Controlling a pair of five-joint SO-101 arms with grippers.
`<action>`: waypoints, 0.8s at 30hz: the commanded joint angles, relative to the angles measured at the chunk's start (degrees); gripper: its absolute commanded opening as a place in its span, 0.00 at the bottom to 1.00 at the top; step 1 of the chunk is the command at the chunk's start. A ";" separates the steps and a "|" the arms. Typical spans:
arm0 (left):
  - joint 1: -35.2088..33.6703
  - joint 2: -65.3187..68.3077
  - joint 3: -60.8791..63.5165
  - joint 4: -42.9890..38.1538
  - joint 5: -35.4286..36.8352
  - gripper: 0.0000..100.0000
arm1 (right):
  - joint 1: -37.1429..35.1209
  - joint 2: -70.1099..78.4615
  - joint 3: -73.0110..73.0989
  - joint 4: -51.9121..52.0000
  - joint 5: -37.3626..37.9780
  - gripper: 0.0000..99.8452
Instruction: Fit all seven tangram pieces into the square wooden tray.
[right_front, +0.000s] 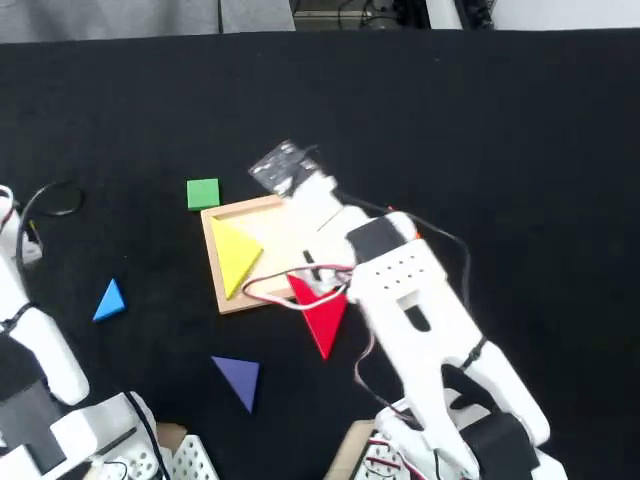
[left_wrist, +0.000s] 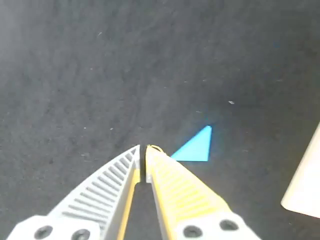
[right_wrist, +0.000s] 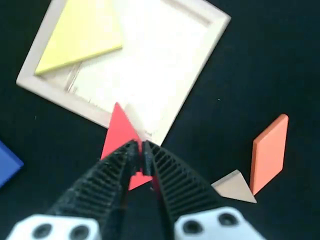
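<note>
The square wooden tray (right_front: 213, 262) lies mid-table with a yellow triangle (right_front: 235, 255) inside it along one side. In the right wrist view the tray (right_wrist: 196, 75) and the yellow triangle (right_wrist: 82, 32) lie beyond my right gripper (right_wrist: 143, 152), which is shut and empty above a red triangle (right_wrist: 120, 132). The red triangle's tip reaches over the tray's near rim. From above, the red triangle (right_front: 322, 312) sits at the tray's lower right corner, under the right arm. My left gripper (left_wrist: 144, 150) is shut and empty, just short of a light blue triangle (left_wrist: 195, 146).
A green square (right_front: 203, 193) lies past the tray's far corner, the light blue triangle (right_front: 110, 300) to its left, and a dark blue triangle (right_front: 240, 380) nearer the front. An orange parallelogram (right_wrist: 269, 150) and a beige triangle (right_wrist: 234, 187) lie beside the right gripper.
</note>
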 joint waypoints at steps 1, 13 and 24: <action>5.32 -0.97 -4.62 4.04 0.44 0.03 | 6.86 -0.84 -0.40 -3.16 -1.05 0.01; 52.79 -0.88 1.98 4.48 -21.89 0.03 | 33.49 2.15 8.66 -27.25 -16.00 0.01; 80.40 -0.97 17.54 -5.27 -31.56 0.03 | 41.58 10.24 2.86 -27.69 -20.66 0.01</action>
